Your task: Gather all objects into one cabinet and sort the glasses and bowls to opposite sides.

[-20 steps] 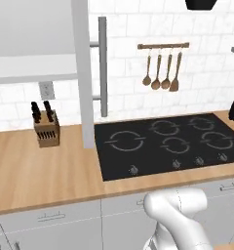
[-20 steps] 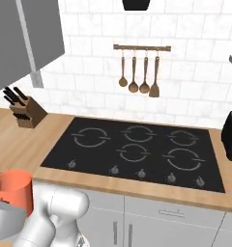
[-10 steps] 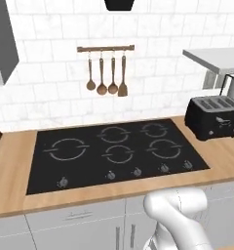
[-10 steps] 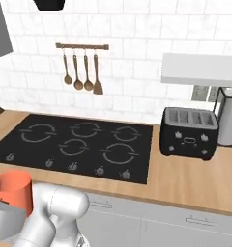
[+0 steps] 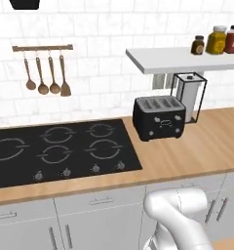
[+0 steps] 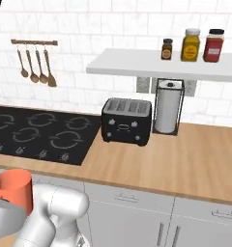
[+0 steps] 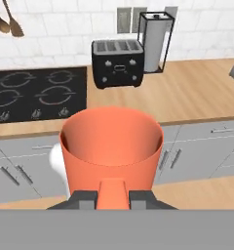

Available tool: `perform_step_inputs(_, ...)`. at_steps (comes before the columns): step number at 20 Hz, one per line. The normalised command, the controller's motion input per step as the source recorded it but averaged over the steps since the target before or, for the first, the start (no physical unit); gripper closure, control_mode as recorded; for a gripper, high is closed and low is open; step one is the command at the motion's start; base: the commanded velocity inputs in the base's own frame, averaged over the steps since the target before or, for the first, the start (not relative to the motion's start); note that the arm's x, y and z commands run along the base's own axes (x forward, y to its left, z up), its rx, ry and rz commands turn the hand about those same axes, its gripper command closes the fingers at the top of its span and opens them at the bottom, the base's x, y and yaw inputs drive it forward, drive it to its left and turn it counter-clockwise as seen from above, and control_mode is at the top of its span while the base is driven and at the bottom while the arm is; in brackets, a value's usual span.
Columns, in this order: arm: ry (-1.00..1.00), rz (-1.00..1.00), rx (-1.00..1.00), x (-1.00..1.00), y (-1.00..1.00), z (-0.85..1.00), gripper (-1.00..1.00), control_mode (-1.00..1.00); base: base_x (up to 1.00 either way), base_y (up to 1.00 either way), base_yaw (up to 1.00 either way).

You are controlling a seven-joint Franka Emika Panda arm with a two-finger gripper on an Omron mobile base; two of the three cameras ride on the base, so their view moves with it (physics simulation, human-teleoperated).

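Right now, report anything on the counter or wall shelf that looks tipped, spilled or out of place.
Nothing stands out. The toaster and paper towel holder stand upright on the counter, and the three jars stand upright on the wall shelf. The end effector holds the orange-red cup upright and empty.

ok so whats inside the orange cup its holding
Nothing that shows. In the hand view the orange-red cup is open toward the camera, and its upper inner wall is bare. The near rim covers the bottom, so a small item lying there could not be seen.
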Motion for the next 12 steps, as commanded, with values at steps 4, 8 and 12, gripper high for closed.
perform_step_inputs(4, 0.00, 0.00, 0.00, 0.00, 0.00, 0.00, 1.00, 1.00, -0.99, -1.00, 0.03)
perform_step_inputs(8, 0.00, 0.00, 0.00, 0.00, 0.00, 0.00, 1.00, 1.00, -1.00, -0.81, 0.08)
perform_step_inputs(12, 0.00, 0.00, 0.00, 0.00, 0.00, 0.00, 1.00, 1.00, -0.97, -0.66, 0.08)
